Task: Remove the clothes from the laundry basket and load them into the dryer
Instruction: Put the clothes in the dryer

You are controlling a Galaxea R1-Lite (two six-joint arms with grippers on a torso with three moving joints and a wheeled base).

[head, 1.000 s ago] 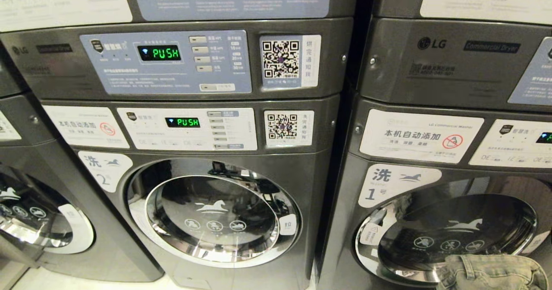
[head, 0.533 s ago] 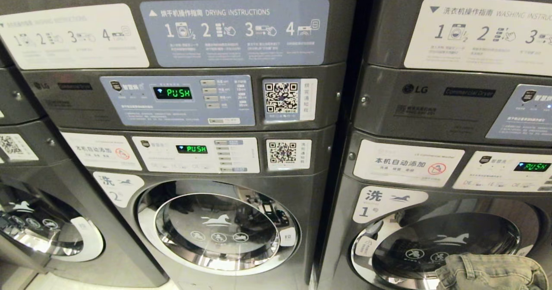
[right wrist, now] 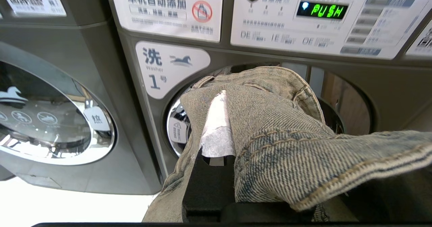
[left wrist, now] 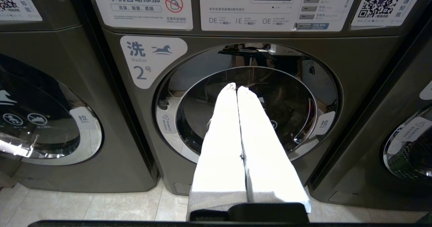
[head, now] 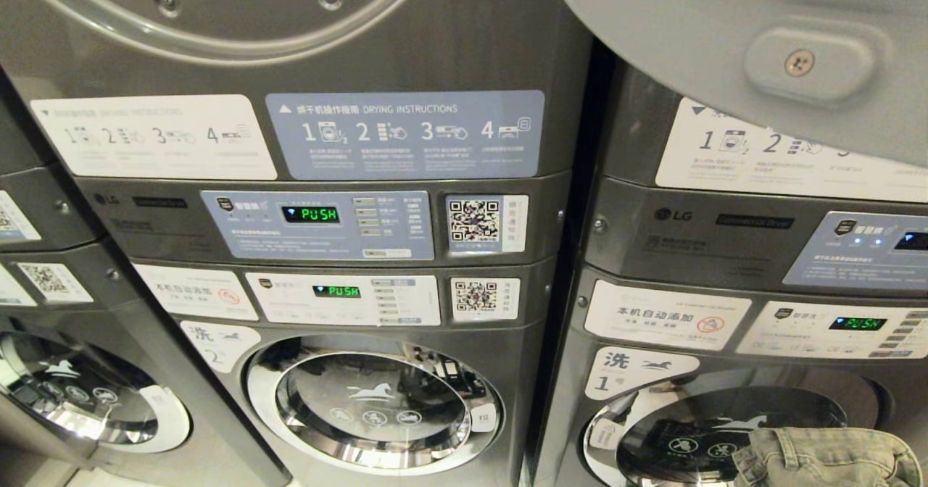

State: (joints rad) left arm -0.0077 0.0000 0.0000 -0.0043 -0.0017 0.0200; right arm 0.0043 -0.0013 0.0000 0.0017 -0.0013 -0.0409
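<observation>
Two grippers | right gripper (right wrist: 217, 119) clamped on jeans (right wrist: 276, 125) before washer 1 (right wrist: 170, 66) | left gripper (left wrist: 237, 89) pressed closed, empty, facing washer 2 (left wrist: 148, 56)

The right gripper (right wrist: 217, 119) is closed on the jeans (right wrist: 270, 125), which hang over and around its jaws. Just beyond them stands washer 1 (right wrist: 172, 65), its control panel (right wrist: 320, 21) above. The left gripper (left wrist: 236, 90) has its jaws pressed together, and washer 2 (left wrist: 152, 59) stands beyond. Above the washers are the dryers (head: 406, 135); an open dryer door (head: 761, 59) hangs over the right stack.
</observation>
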